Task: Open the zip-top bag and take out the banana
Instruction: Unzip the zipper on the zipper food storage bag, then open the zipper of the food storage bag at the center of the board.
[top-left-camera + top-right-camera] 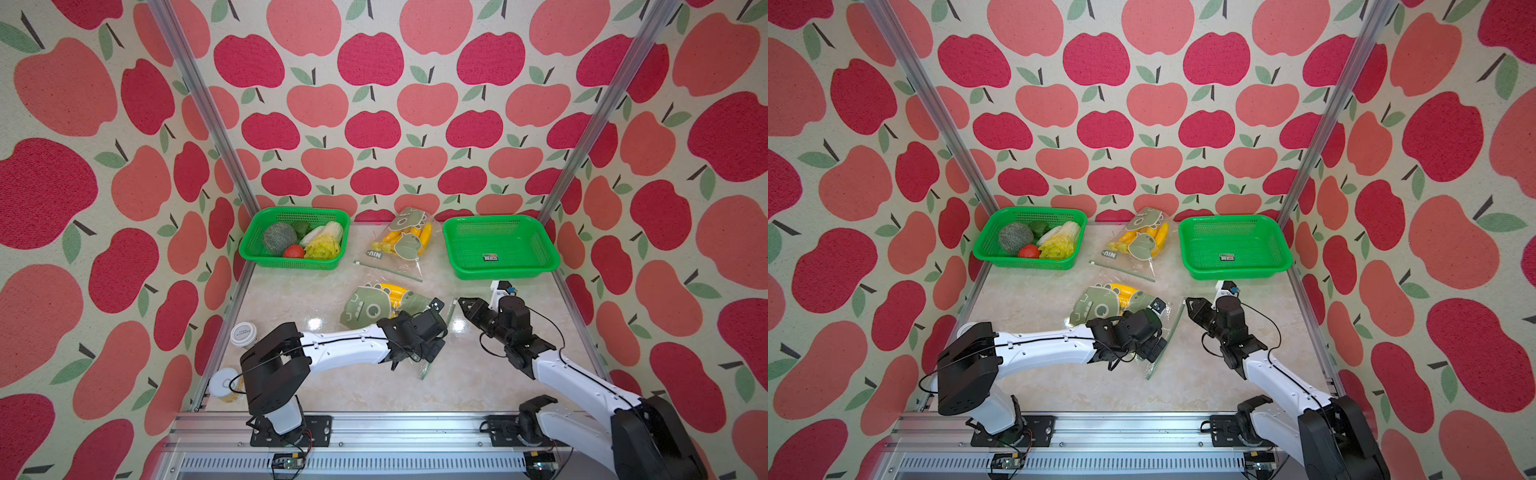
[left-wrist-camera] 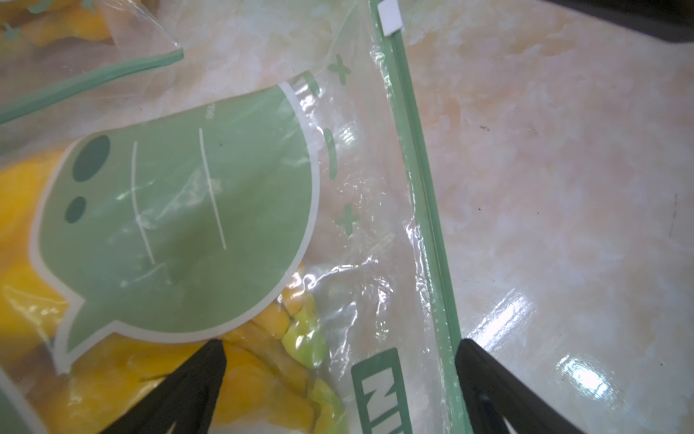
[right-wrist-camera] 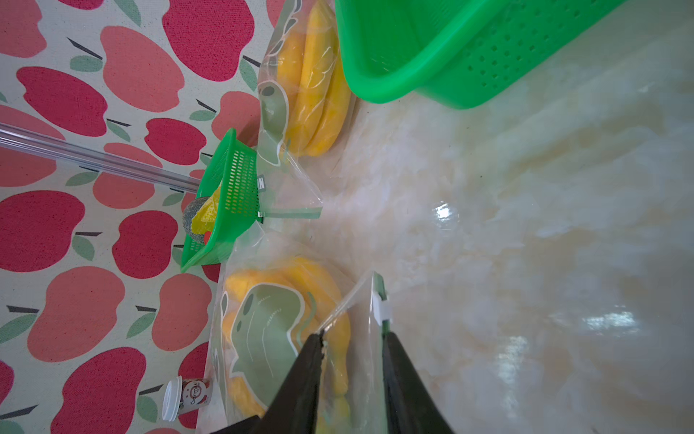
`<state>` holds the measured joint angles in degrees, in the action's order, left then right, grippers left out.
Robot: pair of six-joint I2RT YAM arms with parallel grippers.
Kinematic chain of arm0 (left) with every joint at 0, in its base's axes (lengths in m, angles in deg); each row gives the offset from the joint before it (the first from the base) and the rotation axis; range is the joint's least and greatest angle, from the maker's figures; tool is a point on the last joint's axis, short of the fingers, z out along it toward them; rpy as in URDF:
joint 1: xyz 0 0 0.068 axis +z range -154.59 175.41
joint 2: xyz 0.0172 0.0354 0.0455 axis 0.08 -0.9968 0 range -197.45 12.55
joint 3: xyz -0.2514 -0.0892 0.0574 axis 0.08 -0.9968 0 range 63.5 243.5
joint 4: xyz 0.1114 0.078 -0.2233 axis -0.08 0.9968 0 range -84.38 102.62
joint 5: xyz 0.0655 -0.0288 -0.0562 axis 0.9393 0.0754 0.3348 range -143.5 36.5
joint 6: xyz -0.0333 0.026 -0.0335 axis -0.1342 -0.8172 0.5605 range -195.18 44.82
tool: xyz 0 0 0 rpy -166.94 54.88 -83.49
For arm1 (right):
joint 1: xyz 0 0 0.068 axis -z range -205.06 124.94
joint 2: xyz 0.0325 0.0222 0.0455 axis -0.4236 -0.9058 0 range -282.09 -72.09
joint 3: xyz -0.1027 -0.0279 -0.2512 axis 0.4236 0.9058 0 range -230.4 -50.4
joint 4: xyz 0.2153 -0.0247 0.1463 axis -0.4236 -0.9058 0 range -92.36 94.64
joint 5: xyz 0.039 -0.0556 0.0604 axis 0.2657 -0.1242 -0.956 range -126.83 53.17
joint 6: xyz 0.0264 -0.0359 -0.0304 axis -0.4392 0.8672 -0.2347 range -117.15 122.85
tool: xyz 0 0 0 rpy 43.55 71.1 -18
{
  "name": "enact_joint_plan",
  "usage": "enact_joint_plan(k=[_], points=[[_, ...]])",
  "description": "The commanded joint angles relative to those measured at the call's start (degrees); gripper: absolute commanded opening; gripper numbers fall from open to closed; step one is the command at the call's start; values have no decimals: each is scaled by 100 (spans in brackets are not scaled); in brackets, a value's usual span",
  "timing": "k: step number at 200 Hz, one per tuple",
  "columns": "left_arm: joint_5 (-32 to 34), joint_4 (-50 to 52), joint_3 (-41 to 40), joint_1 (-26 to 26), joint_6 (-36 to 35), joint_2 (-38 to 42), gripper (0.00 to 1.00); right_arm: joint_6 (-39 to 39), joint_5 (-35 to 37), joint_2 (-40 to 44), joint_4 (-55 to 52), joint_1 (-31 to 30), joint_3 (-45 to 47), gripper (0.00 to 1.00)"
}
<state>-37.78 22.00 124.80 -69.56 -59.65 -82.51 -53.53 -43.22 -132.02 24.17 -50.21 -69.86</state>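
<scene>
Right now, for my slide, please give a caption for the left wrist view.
Open left gripper straddling the green zipper strip of the zip-top bag, yellow bananas showing through the clear plastic.

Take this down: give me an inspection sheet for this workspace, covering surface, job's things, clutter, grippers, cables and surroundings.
Surface: table glossy, marble look; no spills seen.
Job's things: near bag lying flat, banana inside; slider at one end of the zip.
Clutter: far bag of bananas; vegetable basket; empty basket; two cups by the left arm's base.
Grippers: left gripper open, straddling the zip; right gripper part open, beside the slider.
Cables: black cables along both arms.
Surroundings: apple-print walls, metal posts.
</scene>
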Motion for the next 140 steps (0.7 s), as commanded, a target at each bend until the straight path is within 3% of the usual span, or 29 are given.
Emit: enact_joint_plan(k=[1,38,140], points=[[-156,-135,-101,2,80,102,99,158,-599,273,76,-5,319,33],[-201,-144,-65,53,130,-16,98,437,-645,358,40,-6,574,35],[-177,-113,-155,107,233,6,96,599,-655,-958,847,-233,394,35]])
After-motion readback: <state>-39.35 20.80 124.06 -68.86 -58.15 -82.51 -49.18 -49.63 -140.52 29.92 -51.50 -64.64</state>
